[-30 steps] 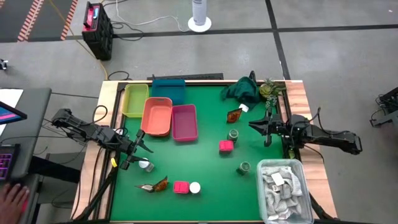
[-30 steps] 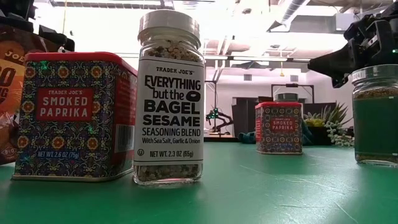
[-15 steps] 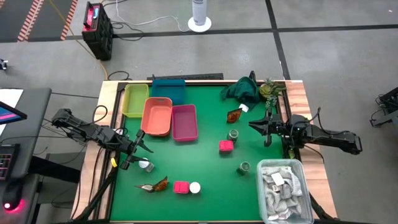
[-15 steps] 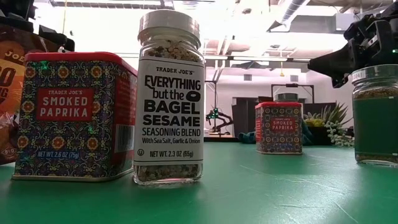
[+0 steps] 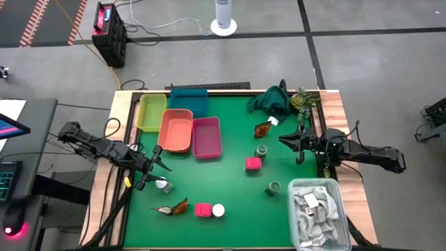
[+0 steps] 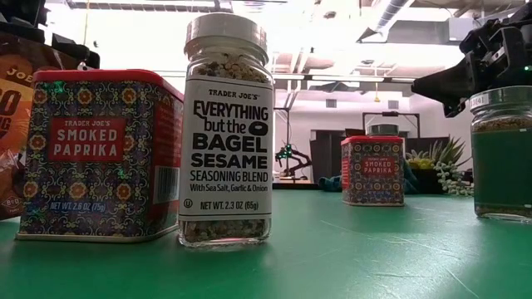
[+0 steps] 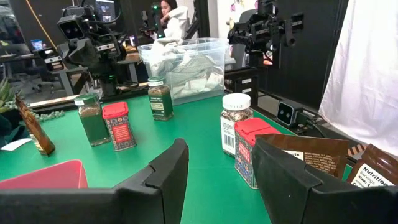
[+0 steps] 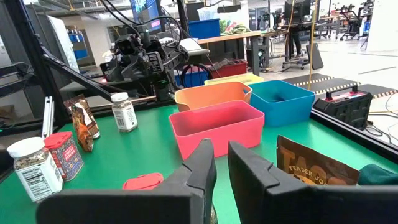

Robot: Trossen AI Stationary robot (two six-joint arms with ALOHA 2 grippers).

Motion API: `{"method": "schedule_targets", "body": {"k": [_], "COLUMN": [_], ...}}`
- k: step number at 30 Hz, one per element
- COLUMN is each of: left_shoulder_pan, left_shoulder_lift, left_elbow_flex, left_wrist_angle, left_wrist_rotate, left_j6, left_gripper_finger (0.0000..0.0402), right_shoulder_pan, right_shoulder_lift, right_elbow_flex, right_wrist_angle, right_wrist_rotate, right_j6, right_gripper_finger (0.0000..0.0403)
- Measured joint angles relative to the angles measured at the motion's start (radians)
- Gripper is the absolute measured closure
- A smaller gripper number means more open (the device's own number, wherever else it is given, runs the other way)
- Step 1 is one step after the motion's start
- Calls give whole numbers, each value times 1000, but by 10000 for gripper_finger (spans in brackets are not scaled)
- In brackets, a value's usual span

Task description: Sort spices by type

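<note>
Showing nothing shifted on the table (image 5: pixel 230 188) since a second ago; only losing a person's hand from the near left edge. Standing at the very start of sorting: leaving every spice loose, with the paprika tin (image 5: pixel 253 163) mid-table and the orange bin (image 5: pixel 175 130) and pink bin (image 5: pixel 206 137) lying empty at far left. Hovering the left gripper (image 5: pixel 155 167), jaws wide apart, just beside a white-topped jar (image 5: pixel 163 185). Waiting at right with the right gripper (image 5: pixel 289 143), jaws nearly together on nothing, near a green-topped jar (image 5: pixel 261 150). Probably calling next for lowering around that white-topped jar, closing, then carrying to a bin.
</note>
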Motion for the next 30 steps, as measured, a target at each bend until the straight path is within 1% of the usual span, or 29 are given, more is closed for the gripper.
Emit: {"method": "schedule_targets", "body": {"k": [11,16,18,21,25,30], "left_shoulder_pan": [0,0,0,0,1,0], "left_shoulder_lift": [0,0,0,0,2,2], "left_elbow_flex": [0,2,10,16,21,22], "left_wrist_angle": [2,61,61,72,90,99], "left_wrist_rotate": [0,-11,-10,-12,-102,-150], "left_j6": [0,-1,-43,-159,-209,-225], "left_gripper_finger": [233,233,233,233,233,233], "right_shoulder_pan": [0,0,0,0,0,0], "right_shoulder_lift": [0,0,0,0,0,0], "right_elbow_flex": [0,0,0,0,0,0], "right_wrist_angle": [0,0,0,0,0,0], "right_wrist_rotate": [0,0,0,0,0,0], "right_j6": [0,0,0,0,0,0], "right_gripper_finger": [327,327,327,327,327,327]}}
